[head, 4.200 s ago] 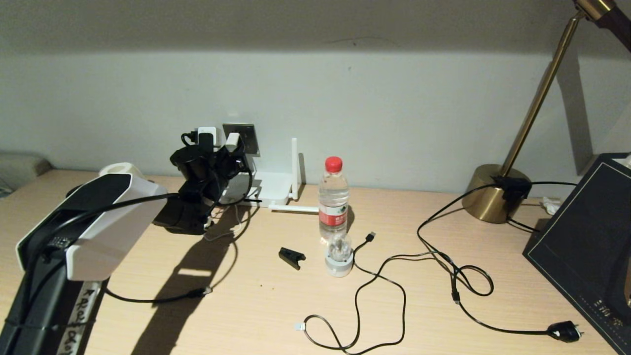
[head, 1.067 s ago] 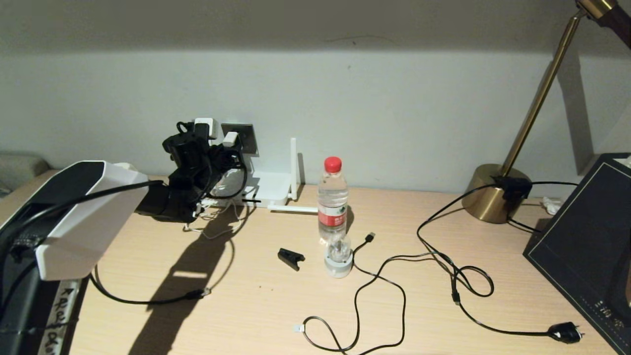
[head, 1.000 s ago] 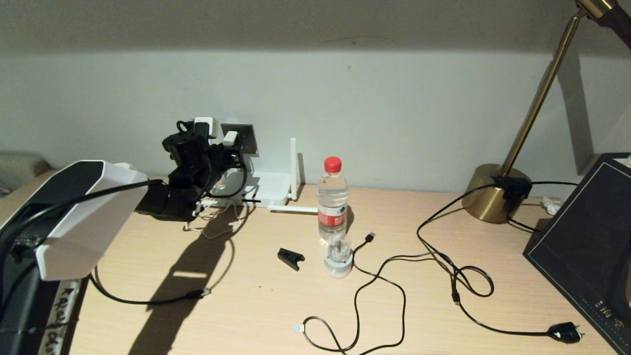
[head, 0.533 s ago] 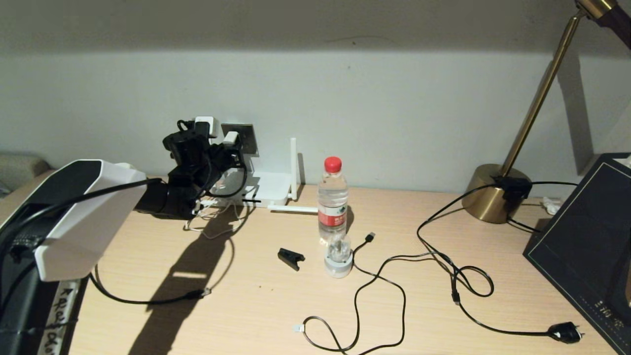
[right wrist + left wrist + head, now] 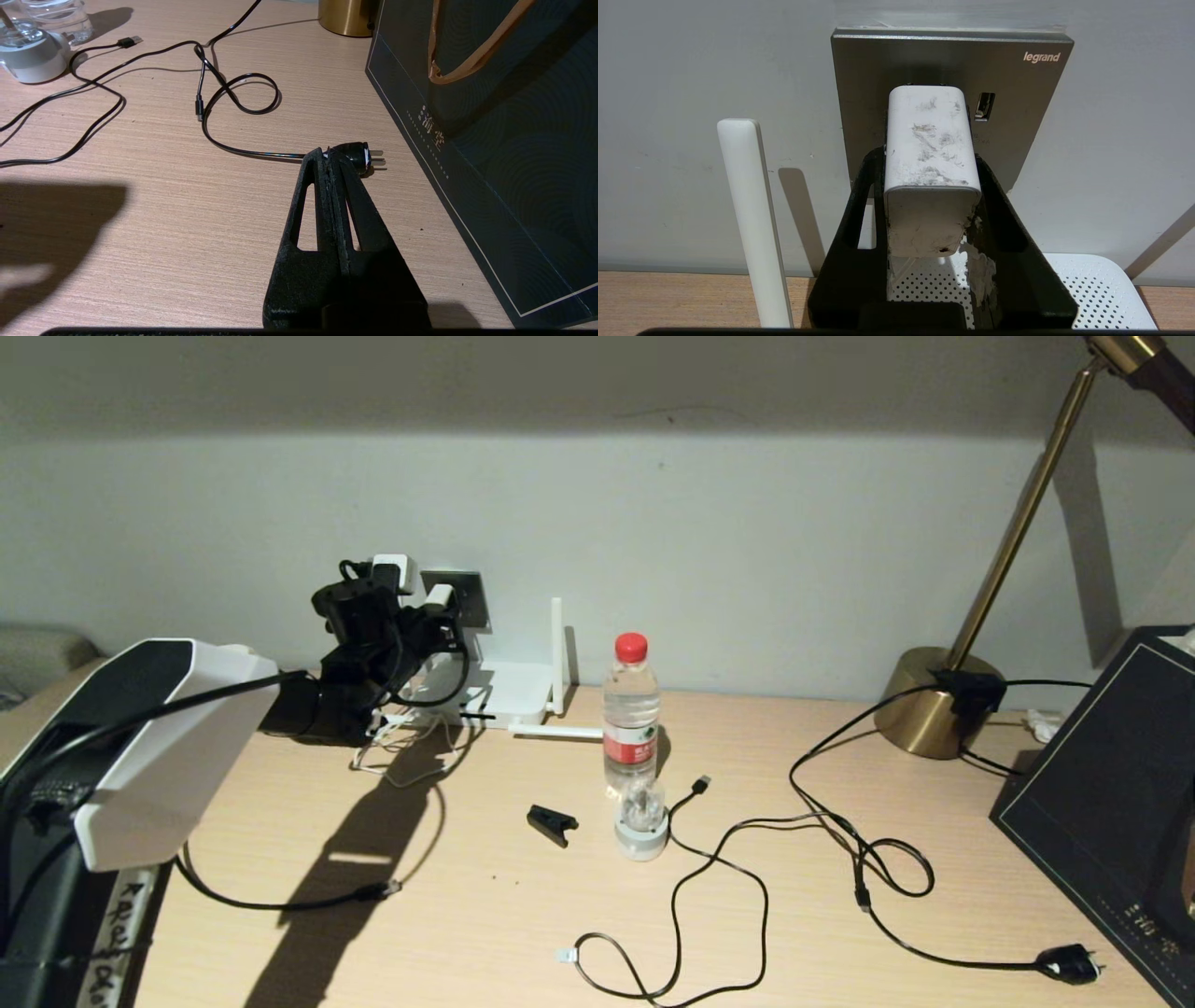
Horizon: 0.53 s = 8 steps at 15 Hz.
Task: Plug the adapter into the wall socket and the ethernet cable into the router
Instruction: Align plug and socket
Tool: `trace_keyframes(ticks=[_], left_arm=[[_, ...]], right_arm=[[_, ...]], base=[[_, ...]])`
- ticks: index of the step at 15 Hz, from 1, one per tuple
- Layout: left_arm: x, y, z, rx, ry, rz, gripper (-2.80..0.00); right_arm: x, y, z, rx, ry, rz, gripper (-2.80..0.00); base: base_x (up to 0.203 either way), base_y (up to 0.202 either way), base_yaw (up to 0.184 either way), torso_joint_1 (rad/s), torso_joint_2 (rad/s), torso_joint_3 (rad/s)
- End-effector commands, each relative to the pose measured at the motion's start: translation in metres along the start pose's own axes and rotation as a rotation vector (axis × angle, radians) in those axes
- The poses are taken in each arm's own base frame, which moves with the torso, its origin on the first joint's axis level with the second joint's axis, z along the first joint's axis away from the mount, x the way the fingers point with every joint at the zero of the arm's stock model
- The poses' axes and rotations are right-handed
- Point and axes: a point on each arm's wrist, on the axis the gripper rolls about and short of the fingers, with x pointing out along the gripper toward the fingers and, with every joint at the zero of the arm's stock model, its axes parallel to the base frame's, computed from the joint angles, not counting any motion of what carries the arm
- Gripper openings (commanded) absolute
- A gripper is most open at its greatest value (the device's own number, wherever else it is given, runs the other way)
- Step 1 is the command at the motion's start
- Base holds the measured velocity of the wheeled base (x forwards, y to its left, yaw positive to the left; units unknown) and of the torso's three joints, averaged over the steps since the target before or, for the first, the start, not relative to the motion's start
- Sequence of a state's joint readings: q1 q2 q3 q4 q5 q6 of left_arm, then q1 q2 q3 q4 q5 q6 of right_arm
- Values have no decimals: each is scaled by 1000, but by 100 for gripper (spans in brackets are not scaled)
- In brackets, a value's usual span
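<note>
Left wrist view shows the adapter [image 5: 930,168] gripped between the two black fingers of the left end effector [image 5: 930,205], which is closed on its side walls. The adapter's far end sits against the grey face of the wall socket [image 5: 1017,93], just beside the socket's small USB slot. Whether the prongs are seated in the plug holes cannot be told, because the adapter body covers them.

Below the socket lies the router [image 5: 1092,289], flat on the table [image 5: 485,915] against the wall, with one antenna [image 5: 752,219] upright beside the end effector. The ethernet cable [image 5: 280,901] lies loose on the table in front of the left arm, its plug not in the router.

The right end effector [image 5: 334,158] is parked over the table with its fingers pressed fully together, holding nothing; a black mains plug [image 5: 359,156] lies just beyond its tips, next to a dark paper bag [image 5: 490,140].

Risks, as a judgement:
- Misaligned prongs may jam against the plate if the adapter is pushed while tilted.
- Smooth adapter walls may slip in the grip under insertion force.
- Releasing before full seating may let the adapter drop onto the router.

The adapter's cord is hidden behind the fingers.
</note>
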State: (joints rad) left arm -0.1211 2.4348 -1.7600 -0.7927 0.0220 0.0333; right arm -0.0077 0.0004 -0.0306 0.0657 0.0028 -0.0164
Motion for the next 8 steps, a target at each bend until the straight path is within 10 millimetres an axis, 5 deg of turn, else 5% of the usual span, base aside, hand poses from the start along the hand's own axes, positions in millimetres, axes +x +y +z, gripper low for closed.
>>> trace_keyframes(ticks=[1,8], left_arm=[[4,0,-3,0,-3,2,-280],[6,0,3,0,1,5,-280]], right_arm=[[0,0,0,0,0,0,-280],[0,0,0,0,1,0,-280]], base=[[0,0,0,0,0,0],[0,0,0,0,0,0]])
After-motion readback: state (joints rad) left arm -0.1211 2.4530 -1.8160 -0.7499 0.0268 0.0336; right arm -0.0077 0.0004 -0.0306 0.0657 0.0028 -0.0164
